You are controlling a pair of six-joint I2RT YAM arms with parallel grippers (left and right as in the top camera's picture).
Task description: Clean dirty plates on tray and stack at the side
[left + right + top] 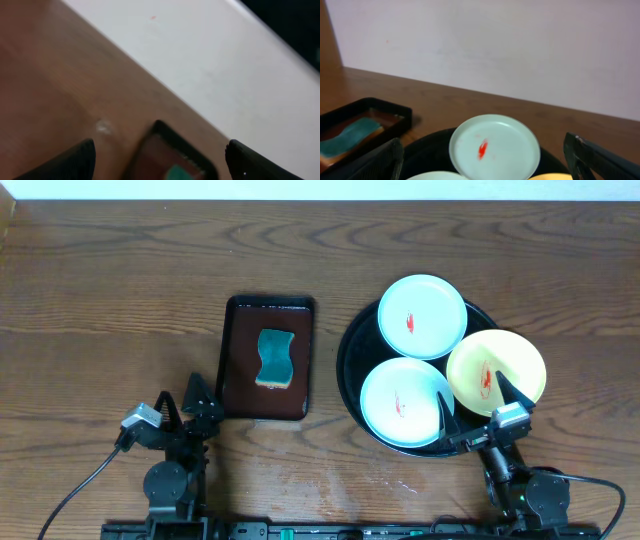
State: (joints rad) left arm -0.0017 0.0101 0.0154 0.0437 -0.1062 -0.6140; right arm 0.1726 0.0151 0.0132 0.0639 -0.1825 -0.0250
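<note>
Three plates lie on the round black tray (352, 370). A pale bluish-white plate (422, 316) is at the back, a second one (405, 402) at the front left, and a pale yellow plate (496, 371) at the right. Each carries a red smear. My right gripper (478, 402) is open and empty, over the tray's front edge between the front plate and the yellow one. In the right wrist view the back plate (495, 146) sits between my open fingers (485, 160). My left gripper (186, 402) is open and empty, left of the brown tray; its fingers (160, 162) show open.
A rectangular dark-brown tray (266, 358) holds a teal sponge (274, 359) left of the black tray; both show in the right wrist view (367, 117), (347, 134). The tray corner (175, 150) appears in the left wrist view. Cables trail at the front edge.
</note>
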